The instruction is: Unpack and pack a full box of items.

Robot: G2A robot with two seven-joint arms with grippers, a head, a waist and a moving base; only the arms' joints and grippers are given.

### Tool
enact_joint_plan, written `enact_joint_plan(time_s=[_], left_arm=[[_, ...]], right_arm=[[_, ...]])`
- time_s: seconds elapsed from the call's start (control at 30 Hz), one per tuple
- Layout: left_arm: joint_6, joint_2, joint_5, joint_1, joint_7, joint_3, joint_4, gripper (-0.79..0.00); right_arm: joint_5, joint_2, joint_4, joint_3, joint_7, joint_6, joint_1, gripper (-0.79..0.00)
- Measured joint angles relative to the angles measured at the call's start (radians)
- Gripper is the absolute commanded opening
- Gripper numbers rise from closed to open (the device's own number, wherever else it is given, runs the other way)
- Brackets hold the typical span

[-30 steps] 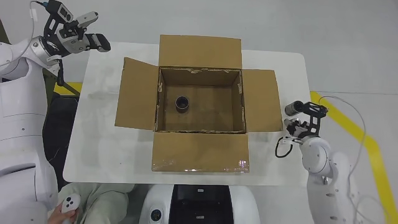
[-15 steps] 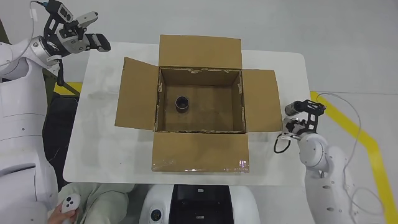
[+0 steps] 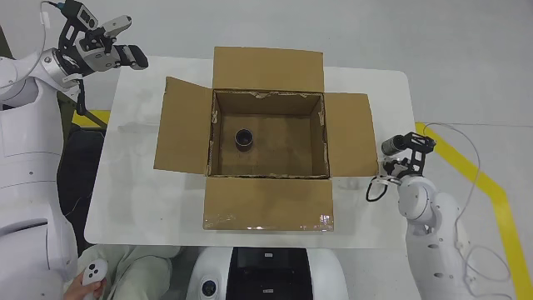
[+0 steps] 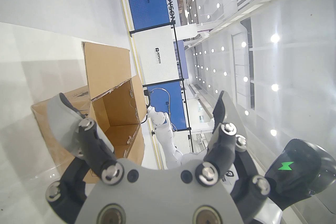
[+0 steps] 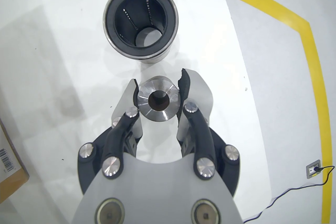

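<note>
An open cardboard box [image 3: 268, 203] sits in the middle of the white table [image 3: 133, 175], all flaps folded out. A dark ring-shaped cylinder [image 3: 244, 139] stands on the box floor toward its left wall. At the table's right edge my right gripper [image 3: 401, 148] [image 5: 159, 80] is closing on a small steel bushing [image 5: 158, 101] standing on the tabletop. A larger black-lined steel bearing [image 5: 141, 28] stands upright on the table just beyond the fingertips, apart from them. My left gripper [image 3: 127, 55] [image 4: 141, 104] hovers open off the table's far left corner, holding nothing.
In the left wrist view the box [image 4: 113, 107] lies ahead of the open fingers. Bare table lies left of the box and in front of it. A yellow floor line [image 5: 302, 25] runs past the table's right edge. A box corner [image 5: 10, 156] lies near the right gripper.
The right arm has shifted slightly at the table's right edge, closing on the steel bushing. The left arm and the box have not moved.
</note>
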Motion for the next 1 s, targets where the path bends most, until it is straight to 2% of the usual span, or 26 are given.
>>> enact_joint_plan(time_s=[0.17, 0.33, 0.77, 1.0], left_arm=[[0.000, 0.000, 0.000, 0.000, 0.000, 0.000, 0.000, 0.000], [0.000, 0.000, 0.000, 0.000, 0.000, 0.000, 0.000, 0.000], [0.000, 0.000, 0.000, 0.000, 0.000, 0.000, 0.000, 0.000], [0.000, 0.000, 0.000, 0.000, 0.000, 0.000, 0.000, 0.000]], right_arm=[[-0.002, 0.002, -0.020, 0.000, 0.005, 0.003, -0.012, -0.785], [0.009, 0.004, -0.099, 0.008, 0.018, 0.003, -0.063, -0.785], [0.010, 0.008, -0.428, 0.035, -0.029, 0.000, -0.223, -0.785], [-0.003, 0.008, -0.554, 0.039, -0.072, 0.000, -0.275, -0.785]])
